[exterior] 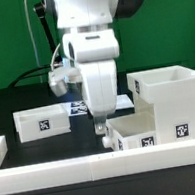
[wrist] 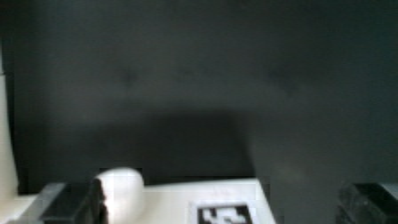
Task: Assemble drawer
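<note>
The white cube housing (exterior: 172, 96) stands at the exterior view's right, open side up. One small tray (exterior: 43, 122) sits at the exterior view's left. The other tray (exterior: 147, 129) sticks out from the housing's left side, by the rail. My gripper (exterior: 102, 128) hangs low at that tray's left end. In the wrist view my gripper (wrist: 222, 205) is open, its dark fingers (wrist: 71, 205) wide apart. The tray's white knob (wrist: 119, 190) stands between them, close to one finger. The tray's tagged face (wrist: 228, 212) lies beside the knob. Nothing is held.
The low white rail (exterior: 86, 168) runs along the table's front edge. The marker board (exterior: 80, 109) lies flat behind my gripper. Cables hang at the back left. The black tabletop (wrist: 196, 90) fills most of the wrist view.
</note>
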You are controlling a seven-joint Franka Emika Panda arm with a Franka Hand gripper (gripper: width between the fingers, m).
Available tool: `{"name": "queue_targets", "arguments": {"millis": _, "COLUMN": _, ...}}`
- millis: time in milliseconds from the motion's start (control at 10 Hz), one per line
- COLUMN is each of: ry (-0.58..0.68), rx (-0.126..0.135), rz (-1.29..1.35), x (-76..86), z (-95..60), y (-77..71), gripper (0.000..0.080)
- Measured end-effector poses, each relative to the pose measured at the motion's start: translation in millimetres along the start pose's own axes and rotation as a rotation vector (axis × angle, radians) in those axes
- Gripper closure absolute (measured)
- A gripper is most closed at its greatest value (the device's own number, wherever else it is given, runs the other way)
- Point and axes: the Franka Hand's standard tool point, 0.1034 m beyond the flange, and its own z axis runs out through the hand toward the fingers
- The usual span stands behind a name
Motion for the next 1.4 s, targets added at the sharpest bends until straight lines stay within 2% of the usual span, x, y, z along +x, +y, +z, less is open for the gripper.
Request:
{"name": "queue_targets", "arguments": {"millis": 100, "ry": -0.004, "rx": -0.011, "rz": 0.001, "x": -3.0, "z": -4.2, "y": 13.0, "gripper": 0.0151}}
{"name": "queue_targets", "arguments": {"millis": 200, "ry": -0.003, "rx": -0.018, "rz": -0.004, "x": -4.4, "z": -4.6, "y": 18.2, "gripper": 0.0151}}
{"name": "queue_targets", "arguments": {"millis": 400, "ry": 0.058, "rx": 0.0, "rz": -0.019, "x": -14.3, "z": -4.3, "y": 23.1, "gripper": 0.0151}}
{"name": "queue_targets", "arguments": {"millis": 600, "ry": 0.14, "rx": 0.019, "rz": 0.002, "x": -22.0, "z": 7.9, "y": 13.1, "gripper": 0.0151}}
{"name": "queue_targets", "arguments": {"millis": 800, "ry": 0.145, "rx": 0.03, "rz": 0.002, "x": -13.6, "z": 15.4, "y": 10.3, "gripper": 0.0151}}
{"name": "queue_targets", "arguments": {"millis": 1100, "ry": 0.156, "rx": 0.032, "rz": -0.006, "x": -0.5, "z": 16.7, "y": 12.1, "gripper": 0.0151}}
{"name": "queue_targets", "arguments": {"millis": 1200, "ry": 0.175, "rx": 0.025, "rz": -0.062, "x": -2.7, "z": 16.9, "y": 12.7, "gripper": 0.0151}}
{"name": "queue_targets", "arguments": {"millis": 1300, "ry": 0.209, "rx": 0.019, "rz": -0.077, "x": -11.4, "z": 17.7, "y": 12.2, "gripper": 0.0151}}
{"name": "queue_targets", "arguments": {"millis": 1400, "ry": 0.21, "rx": 0.021, "rz": -0.061, "x": -14.8, "z": 18.4, "y": 11.0, "gripper": 0.0151}}
